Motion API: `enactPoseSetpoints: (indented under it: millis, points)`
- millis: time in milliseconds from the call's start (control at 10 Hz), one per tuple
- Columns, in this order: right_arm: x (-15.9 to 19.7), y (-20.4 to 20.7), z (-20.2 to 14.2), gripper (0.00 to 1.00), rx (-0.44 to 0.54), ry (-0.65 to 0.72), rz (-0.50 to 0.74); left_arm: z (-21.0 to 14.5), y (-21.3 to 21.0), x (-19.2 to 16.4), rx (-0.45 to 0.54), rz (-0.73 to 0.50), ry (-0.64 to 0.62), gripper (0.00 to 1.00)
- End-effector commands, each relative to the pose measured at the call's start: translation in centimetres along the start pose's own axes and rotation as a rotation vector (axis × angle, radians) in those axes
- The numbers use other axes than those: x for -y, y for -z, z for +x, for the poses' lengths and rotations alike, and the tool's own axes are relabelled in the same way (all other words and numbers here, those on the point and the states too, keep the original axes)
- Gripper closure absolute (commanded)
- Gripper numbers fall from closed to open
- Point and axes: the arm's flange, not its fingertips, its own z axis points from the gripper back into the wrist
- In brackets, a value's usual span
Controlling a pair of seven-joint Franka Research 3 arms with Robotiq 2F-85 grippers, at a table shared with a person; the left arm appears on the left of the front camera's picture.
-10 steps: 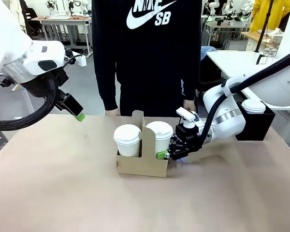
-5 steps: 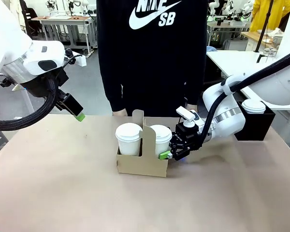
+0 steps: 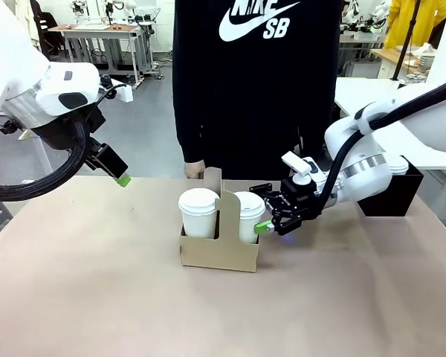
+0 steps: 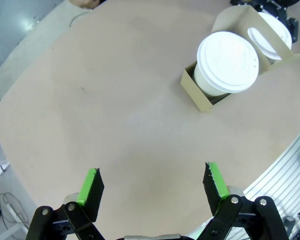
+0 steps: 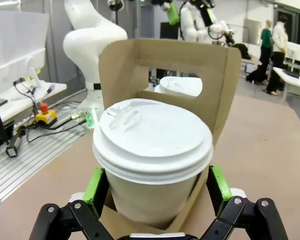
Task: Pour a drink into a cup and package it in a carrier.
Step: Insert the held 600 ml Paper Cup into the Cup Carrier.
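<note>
So the brown cardboard carrier [image 3: 219, 251] sits about mid-table with two lidded white cups in its slots, one on each side of the tall flat handle. The right cup [image 3: 248, 216] is the one by the right gripper [image 3: 271, 217], which sits just to that cup's right, down low. In the right wrist view the cup [image 5: 152, 155] stands right between the two green pads [image 5: 96, 186] with a little gap on each side, so the claw is spread wide around it and not squeezing. The left cup [image 3: 198, 213] stands on the other side of the handle.

The left gripper [image 3: 119, 173] hangs above the table's far left, well away from the carrier. From its wrist view its claw [image 4: 152, 183] is wide apart over bare table [image 4: 115, 110], holding nothing.

A person in a black hoodie [image 3: 256, 82] stands at the far side, one hand [image 3: 195, 170] at the table edge just behind the carrier. A black box [image 3: 390, 190] sits far right.
</note>
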Motion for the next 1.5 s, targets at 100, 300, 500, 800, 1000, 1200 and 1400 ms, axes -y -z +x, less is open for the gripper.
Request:
enactPoseSetpoints:
  millis: [100, 300, 500, 800, 1000, 1200, 1400]
  points:
    - [-2.2, -2.8, 2.3, 0.00, -0.063, 0.014, -0.074, 0.0, -0.2, -0.1, -0.007, 0.007, 0.009, 0.00]
    - [-3.9, -4.9, 3.7, 0.00, -0.140, 0.101, -0.165, 0.0, -0.2, -0.1, -0.007, 0.007, 0.009, 0.00]
    - [-6.9, -7.9, 6.3, 0.00, -0.272, 0.133, -0.456, 0.0, -0.2, -0.1, -0.007, 0.007, 0.009, 0.00]
    - [-13.3, -11.3, 9.6, 0.00, -0.423, 0.326, -0.870, 0.0, -0.2, -0.1, -0.007, 0.007, 0.009, 0.00]
    - [-17.3, -13.1, 10.8, 0.00, -0.511, 0.483, -1.093, 0.0, -0.2, -0.1, -0.007, 0.007, 0.009, 0.00]
    - [-19.1, -14.7, 10.5, 0.00, -0.569, 0.555, -1.280, 0.0, -0.2, -0.1, -0.007, 0.007, 0.009, 0.00]
    - [-19.8, -15.4, 9.7, 0.00, -0.543, 0.578, -1.246, 0.0, -0.2, -0.1, -0.007, 0.007, 0.009, 0.00]
